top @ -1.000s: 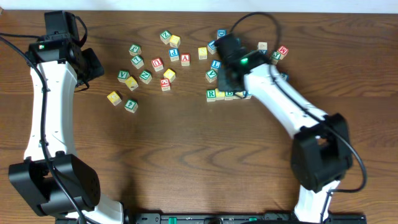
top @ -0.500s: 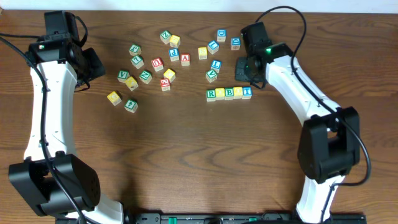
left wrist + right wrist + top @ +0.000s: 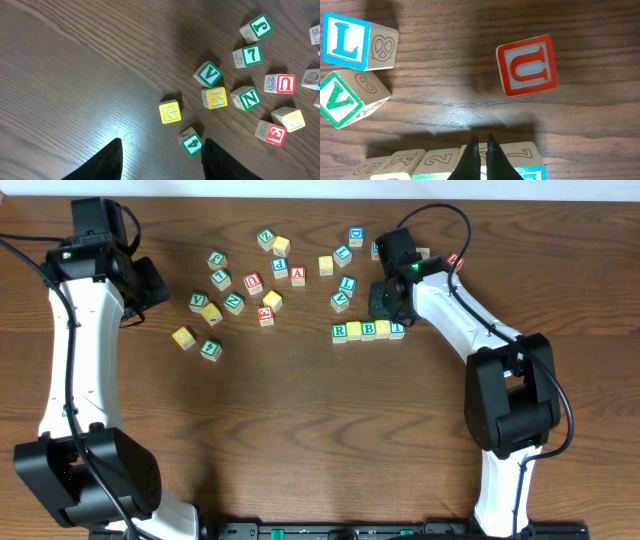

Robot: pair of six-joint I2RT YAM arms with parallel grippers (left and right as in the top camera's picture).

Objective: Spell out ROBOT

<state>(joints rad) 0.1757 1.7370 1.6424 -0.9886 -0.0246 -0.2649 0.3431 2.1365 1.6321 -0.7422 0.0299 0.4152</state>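
The ROBOT row lies mid-table: green R (image 3: 340, 331), a yellow cube (image 3: 354, 331), green B (image 3: 369, 330), a fourth cube (image 3: 383, 329) and blue T (image 3: 397, 328), all touching. My right gripper (image 3: 383, 315) hovers just behind the row, shut and holding nothing. In the right wrist view its closed tips (image 3: 482, 142) overlap the far side of one row cube (image 3: 497, 152); I cannot tell whether they touch it. My left gripper (image 3: 152, 284) stays at the far left, open and empty (image 3: 162, 160).
Loose cubes lie scattered behind the row: red U (image 3: 526, 65), blue L (image 3: 345, 40), green V (image 3: 340, 102), red A (image 3: 297, 275). By the left gripper sit yellow G (image 3: 170, 111) and green 4 (image 3: 191, 142), which is close to its right finger.
The right arm lifted off the row, swung back to the right, then came back left to stand just behind the row. The row and the left arm have not moved.
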